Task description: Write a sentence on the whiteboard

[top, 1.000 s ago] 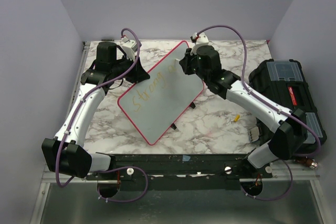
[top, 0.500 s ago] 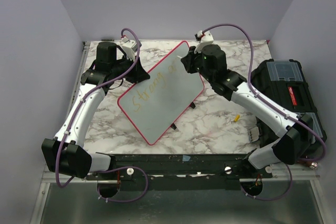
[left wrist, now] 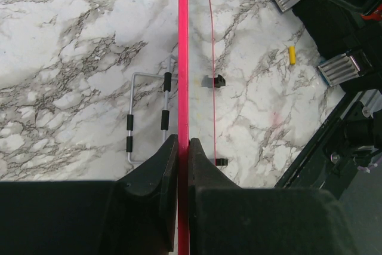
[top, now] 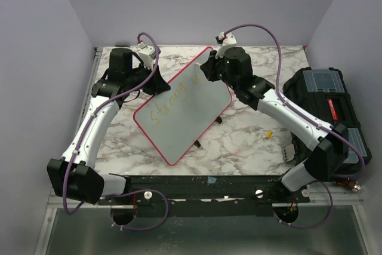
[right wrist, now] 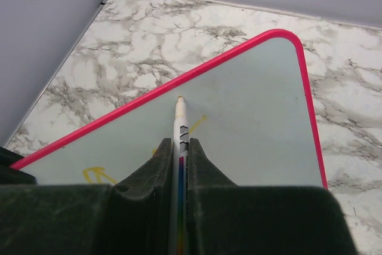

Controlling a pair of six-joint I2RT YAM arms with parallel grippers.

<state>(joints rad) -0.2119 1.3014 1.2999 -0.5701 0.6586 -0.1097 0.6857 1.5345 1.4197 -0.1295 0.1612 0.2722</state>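
The whiteboard (top: 182,108), pale with a red-pink rim, stands tilted on the marble table. My left gripper (top: 156,82) is shut on its upper left edge; the left wrist view shows both fingers pinching the red rim (left wrist: 183,58) of the board. My right gripper (top: 207,70) is over the board's far corner, shut on a white marker (right wrist: 179,125) whose tip points at the board (right wrist: 250,123) near its top edge. Of the sentence (top: 169,103), one yellow word runs along the board, with further yellow strokes (right wrist: 98,175) beside the marker.
A black toolbox (top: 325,103) lies at the right table edge. A small yellow cap (top: 269,135) lies on the marble to the right of the board. A wire stand (left wrist: 146,108) lies behind the board.
My right gripper, with the marker, shifted slightly right and then back left over the board's far part. The left arm and the board stayed still.
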